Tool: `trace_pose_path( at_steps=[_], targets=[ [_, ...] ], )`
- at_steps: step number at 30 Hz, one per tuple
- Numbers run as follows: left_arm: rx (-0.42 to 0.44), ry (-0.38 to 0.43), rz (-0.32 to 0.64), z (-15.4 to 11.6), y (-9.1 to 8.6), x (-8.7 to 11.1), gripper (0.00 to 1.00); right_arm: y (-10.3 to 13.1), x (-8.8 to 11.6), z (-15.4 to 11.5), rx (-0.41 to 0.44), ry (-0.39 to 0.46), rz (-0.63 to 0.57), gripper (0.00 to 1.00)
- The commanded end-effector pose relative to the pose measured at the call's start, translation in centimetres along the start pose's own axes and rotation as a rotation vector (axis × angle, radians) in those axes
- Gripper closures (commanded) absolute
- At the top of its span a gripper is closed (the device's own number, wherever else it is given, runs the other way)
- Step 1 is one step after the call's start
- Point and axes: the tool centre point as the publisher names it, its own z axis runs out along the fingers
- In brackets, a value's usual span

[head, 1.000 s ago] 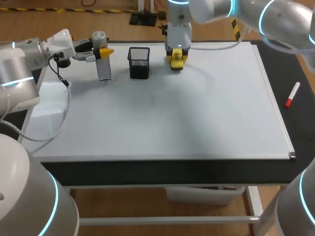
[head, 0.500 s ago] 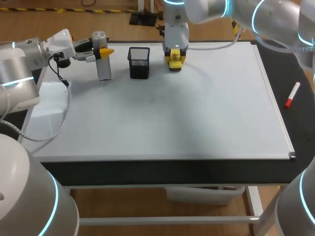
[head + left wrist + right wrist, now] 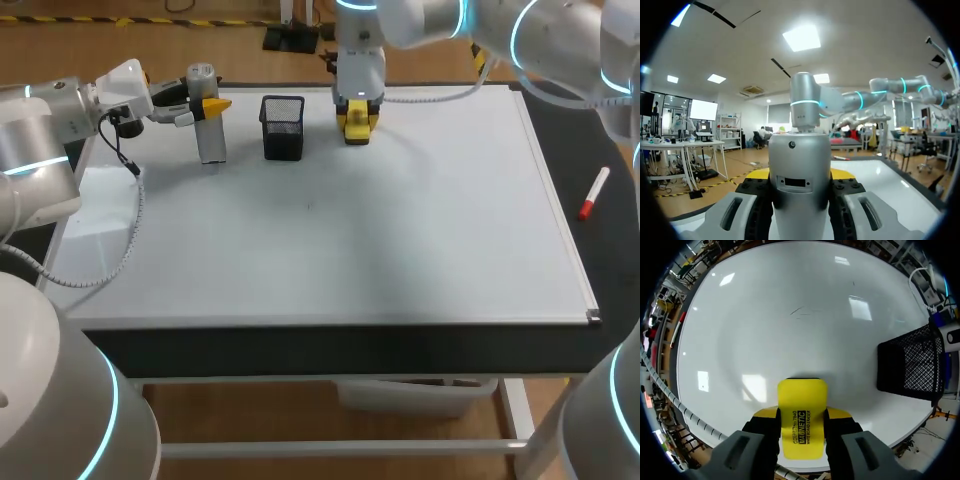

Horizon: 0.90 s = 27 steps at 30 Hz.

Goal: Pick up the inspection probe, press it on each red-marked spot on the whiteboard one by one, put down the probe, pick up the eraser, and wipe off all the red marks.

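The silver inspection probe [image 3: 209, 128] stands upright at the whiteboard's far left corner, and my left gripper [image 3: 203, 105] is shut on its upper part. The left wrist view has the probe [image 3: 800, 200] filling the space between the fingers of that gripper [image 3: 800, 176]. My right gripper [image 3: 358, 116] is shut on the yellow eraser [image 3: 358, 124] at the far edge of the whiteboard [image 3: 420, 230]. From the right wrist, the eraser [image 3: 802, 412] sits between the fingers, low over the board. I see no red marks on the board, only a faint grey smudge [image 3: 310, 205].
A black mesh pen holder [image 3: 283, 127] stands between the two grippers near the far edge; it is beside the eraser in the right wrist view [image 3: 912, 365]. A red-tipped marker [image 3: 594, 193] lies on the dark table right of the board.
My right gripper with the eraser has shifted slightly to the left. The left arm and probe have stayed put.
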Motion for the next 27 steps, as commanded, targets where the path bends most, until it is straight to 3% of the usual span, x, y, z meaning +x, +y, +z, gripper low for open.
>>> trace_pose_path(
  at_steps=[1, 3, 4, 5, 15, 27],
  targets=[
    [0.001, -0.001, 0.001, 0.0, -0.1, 0.0, 1.00, -0.3, 0.1, -0.1, -0.002, 0.006, -0.004, 1.00],
    [0.001, -0.001, 0.001, 0.0, -0.1, 0.0, 1.00, -0.3, 0.1, -0.1, -0.006, 0.024, -0.010, 1.00],
    [0.001, -0.001, 0.001, 0.0, -0.1, 0.0, 1.00, -0.3, 0.1, -0.1, -0.001, 0.016, -0.009, 0.73],
    [0.001, -0.001, 0.001, 0.0, -0.1, 0.0, 1.00, -0.3, 0.1, -0.2, -0.003, 0.016, -0.007, 0.00],
    [0.001, -0.001, 0.001, 0.0, -0.1, 0.0, 1.00, 0.4, 1.9, -1.7, 0.015, -0.002, 0.109, 0.00],
    [0.001, -0.001, 0.001, 0.0, -0.1, 0.0, 1.00, 1.6, 5.8, -6.0, 0.055, -0.110, 0.405, 0.00]
  ],
)
